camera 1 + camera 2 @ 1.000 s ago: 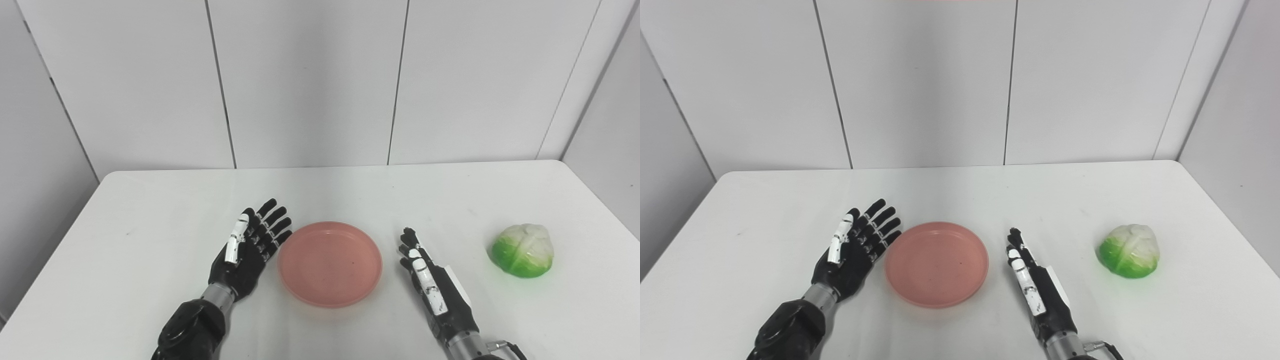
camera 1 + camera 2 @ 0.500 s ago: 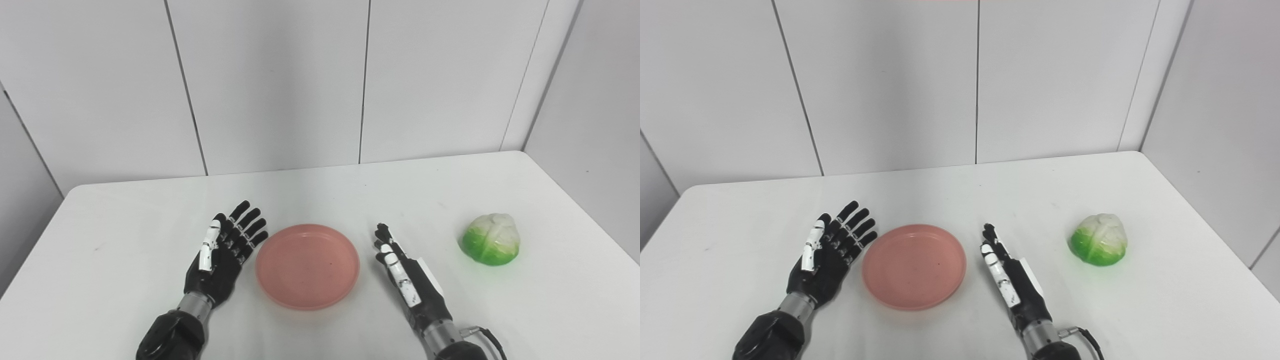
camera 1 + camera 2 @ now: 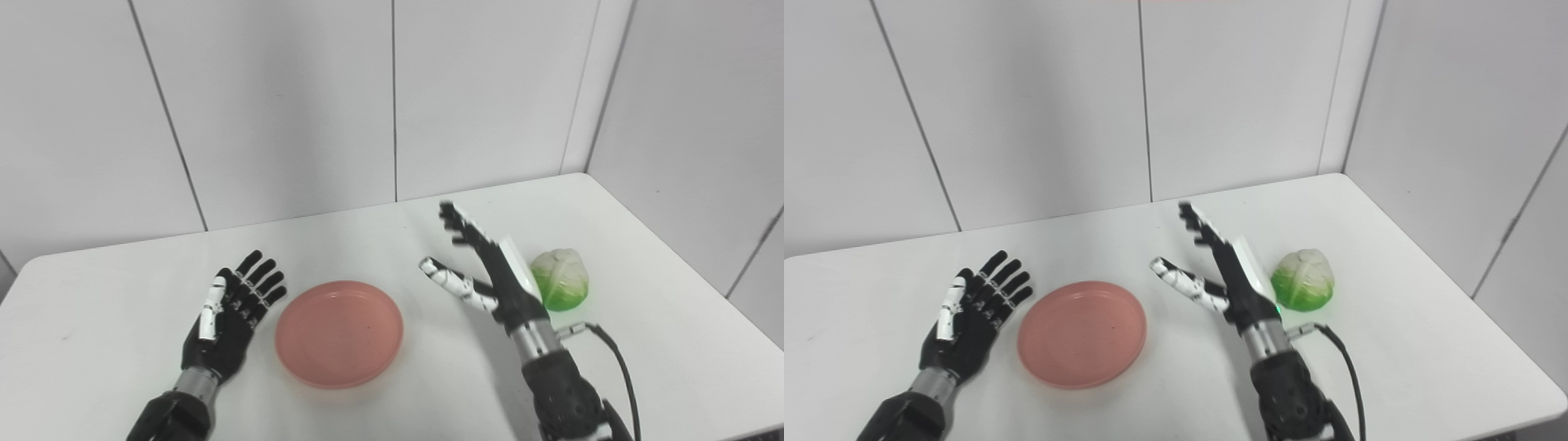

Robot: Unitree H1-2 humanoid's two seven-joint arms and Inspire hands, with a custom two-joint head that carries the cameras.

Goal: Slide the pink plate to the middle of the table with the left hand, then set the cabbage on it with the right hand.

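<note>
1. White table point(image 3: 122, 288) with rounded corners, set against pale panelled walls point(image 3: 275, 104). 2 hands in view, both arms entering from the bottom edge.
2. Pink plate point(image 3: 339, 334): lies flat on the table surface, upright, nothing on it. It sits between the 2 hands, closer to the left one.
3. Left hand point(image 3: 229, 321): black with a white thumb segment, resting low at the table, palm turned toward the plate. Fingers point(image 3: 262, 278) straight and slightly fanned; it holds nothing. Fingertips lie just beside the plate's left rim; contact cannot be confirmed.
4. Right hand point(image 3: 1225, 272): raised above the table on an upright forearm, palm facing left toward the plate. Fingers extended and apart, thumb point(image 3: 1185, 283) stretched out sideways toward the plate. It grips nothing. Fingertips slightly blurred.
5. Cabbage point(image 3: 1302, 279): green at the base, whitish on top, sitting on the table on the right side, well apart from the plate. In both views it appears just behind and right of the right hand, whose back faces it; no contact visible.
6. A black cable point(image 3: 618, 361) loops out from the right wrist and down along the forearm.
</note>
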